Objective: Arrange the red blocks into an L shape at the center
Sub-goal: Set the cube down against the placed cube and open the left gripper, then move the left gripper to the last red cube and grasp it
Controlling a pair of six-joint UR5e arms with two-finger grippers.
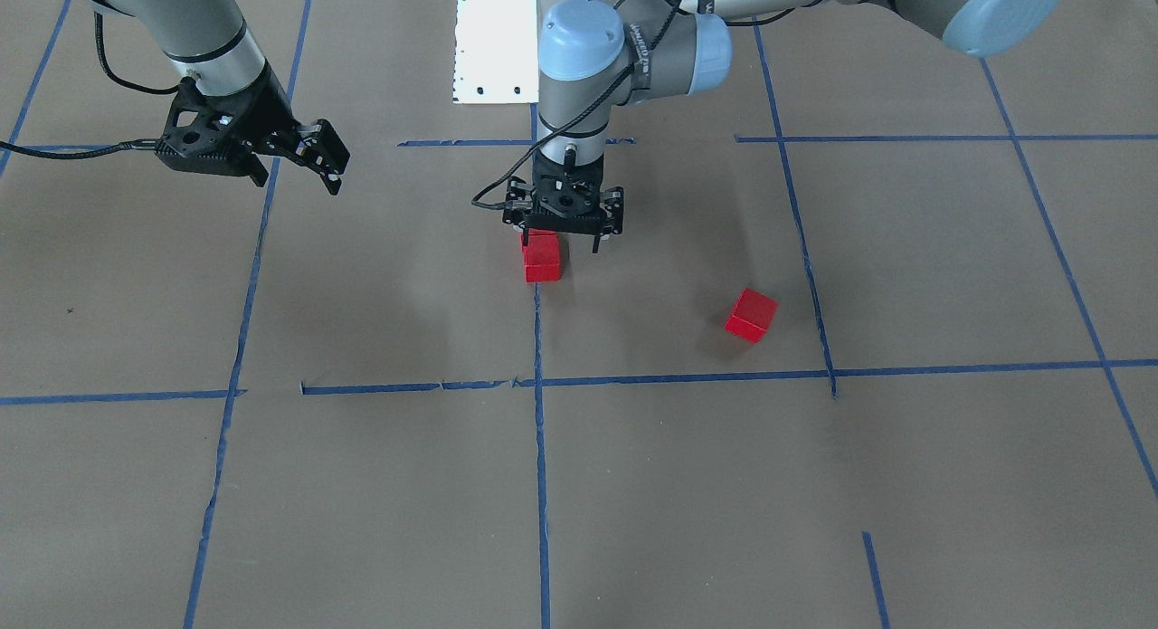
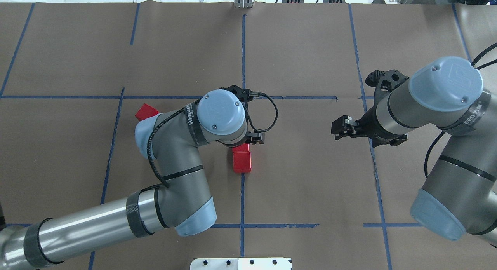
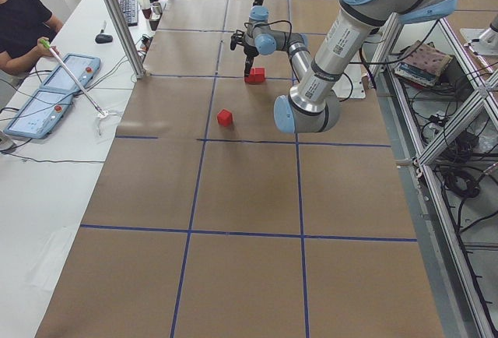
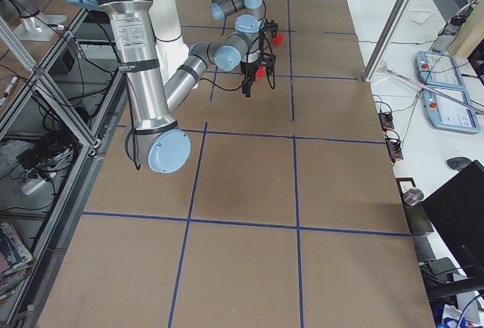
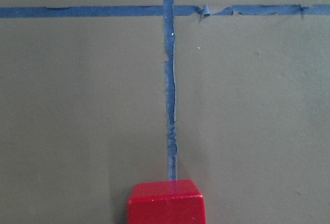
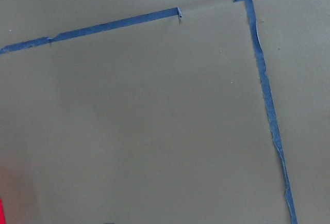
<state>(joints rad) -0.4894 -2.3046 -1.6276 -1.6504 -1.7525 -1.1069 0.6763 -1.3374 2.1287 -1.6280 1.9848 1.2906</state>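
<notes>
Left gripper (image 1: 560,244) hovers jaws apart over the centre cell (image 1: 407,276), two red blocks (image 1: 541,262) butted on its blue tape line (image 1: 537,339), likely the L's leg; third block (image 1: 751,314) lies apart, and right gripper (image 1: 336,172) hangs spread, well clear.

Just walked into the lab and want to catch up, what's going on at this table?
The left gripper hangs open over a first red block, lined up with a second red block on the blue tape line in the middle cell. The third red block lies apart, so the L is unfinished. The right gripper hovers open and empty off to the side.
</notes>
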